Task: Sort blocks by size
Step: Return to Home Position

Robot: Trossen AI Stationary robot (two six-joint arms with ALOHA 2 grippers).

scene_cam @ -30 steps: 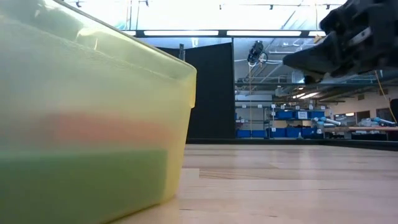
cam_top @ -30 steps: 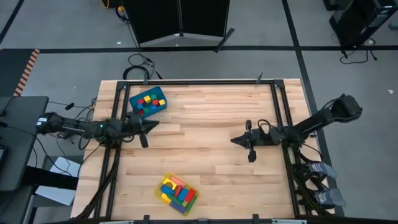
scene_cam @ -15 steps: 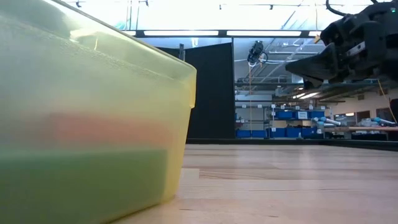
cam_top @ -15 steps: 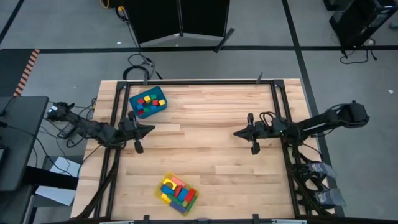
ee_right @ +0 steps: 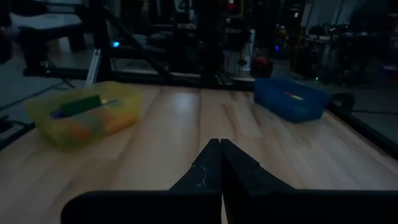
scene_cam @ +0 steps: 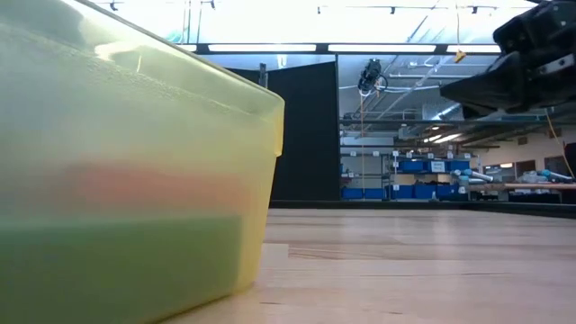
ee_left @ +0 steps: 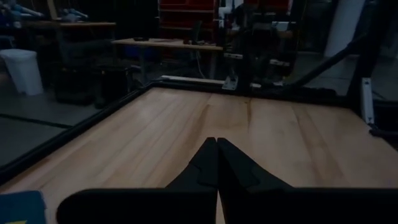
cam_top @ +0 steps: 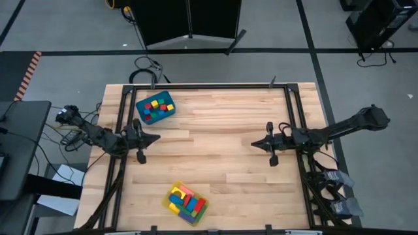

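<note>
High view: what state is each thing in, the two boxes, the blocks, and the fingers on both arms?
Blue bin: upright, open-topped, holding small blocks.
Yellow bin: upright, open-topped, holding bigger blocks.
Left gripper: fingers shut, empty, at the left side of the table.
Right gripper: fingers shut, empty, at the table's right side.

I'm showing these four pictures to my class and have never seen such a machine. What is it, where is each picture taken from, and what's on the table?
It is a robot with two dark arms at a wooden table. One picture looks straight down, one sits at table height beside the yellow bin, and two ride on the wrists. The left claw and right claw are shut and hold nothing. The blue bin holds small blocks; the yellow bin holds larger blocks.
</note>
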